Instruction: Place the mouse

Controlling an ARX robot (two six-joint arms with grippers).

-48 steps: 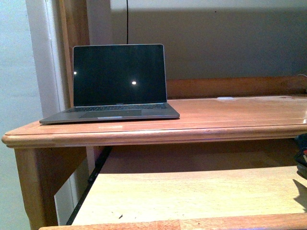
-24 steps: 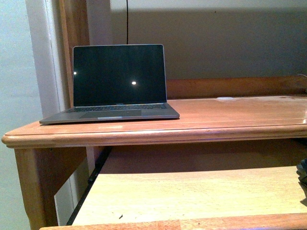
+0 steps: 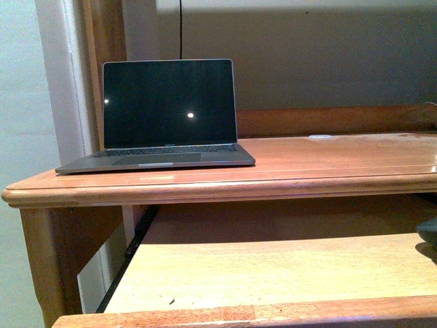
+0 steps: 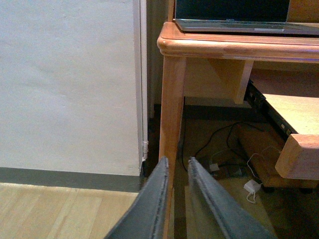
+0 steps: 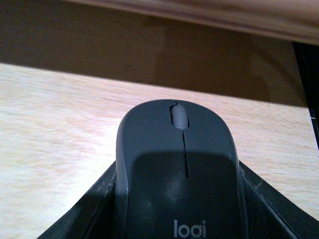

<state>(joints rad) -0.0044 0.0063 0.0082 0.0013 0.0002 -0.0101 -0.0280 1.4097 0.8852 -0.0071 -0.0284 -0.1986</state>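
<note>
Closest in, the right tool (image 5: 180, 199) is clamped on the mouse (image 5: 179, 164). Its dark fingers (image 5: 92, 214) press both flanks of the grey shell, the scroll wheel points away from the wrist, and a "logi" mark shows at the near end. The mouse sits over the pale wooden shelf (image 5: 60, 114) that slides out under the counter; whether it touches the wood I cannot tell. In the front view only a dark shape (image 3: 429, 231) shows at the right edge, just above that shelf.

The left tool (image 4: 177, 162) hangs low beside the counter, its fingers drawn nearly together with a thin slit between them and nothing in it. It points at the counter's leg (image 4: 172, 109). Past the leg, cables (image 4: 219, 144) and a white charger (image 4: 250, 186) lie on the floor (image 4: 50, 209), and a pale wall (image 4: 70, 84) stands to one side.

Further back, the counter (image 3: 328, 171) carries an open laptop (image 3: 167, 109) on its left part, with the screen dark and two small light spots reflected in it. Behind it a black cord (image 3: 181, 27) runs up the wall.
</note>
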